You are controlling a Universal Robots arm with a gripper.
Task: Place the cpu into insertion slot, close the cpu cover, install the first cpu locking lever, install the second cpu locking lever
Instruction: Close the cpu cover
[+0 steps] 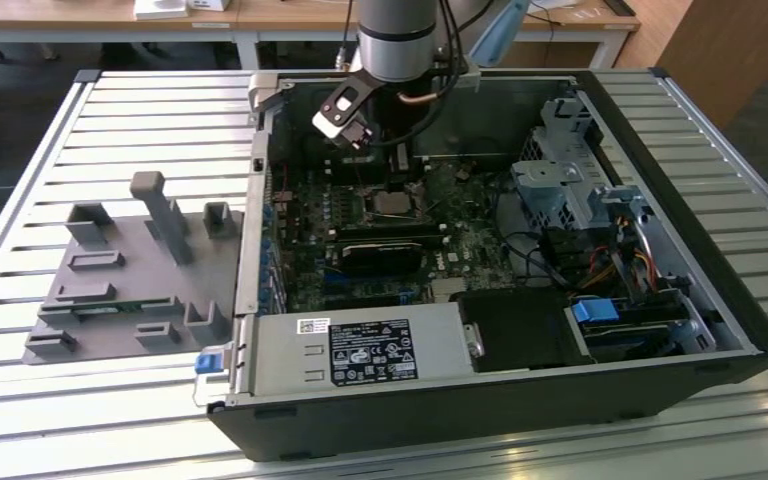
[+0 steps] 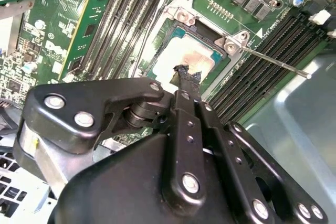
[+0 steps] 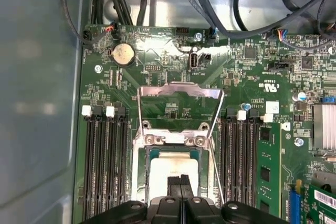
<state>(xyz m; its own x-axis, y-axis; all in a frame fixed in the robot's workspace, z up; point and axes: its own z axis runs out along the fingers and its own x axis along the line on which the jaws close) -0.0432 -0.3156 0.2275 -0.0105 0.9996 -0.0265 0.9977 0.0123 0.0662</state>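
Right now your gripper (image 2: 185, 75) has its fingers pressed together with nothing between them. The tips sit over the middle of the cpu (image 2: 194, 56), touching it or just above; you cannot tell which. The cpu lies flat in the slot (image 3: 139, 166), tan face up. In the first wrist view the cover (image 3: 181, 89) stands flipped open at the slot's edge away from the fingers, with board showing through its window. One lever (image 2: 273, 61) — a thin silver rod — sticks out free beside the slot, across the memory sockets (image 2: 278, 35). In the exterior view your arm (image 1: 398, 40) reaches down into the open case (image 1: 704, 300) on the slatted table (image 1: 117, 100).
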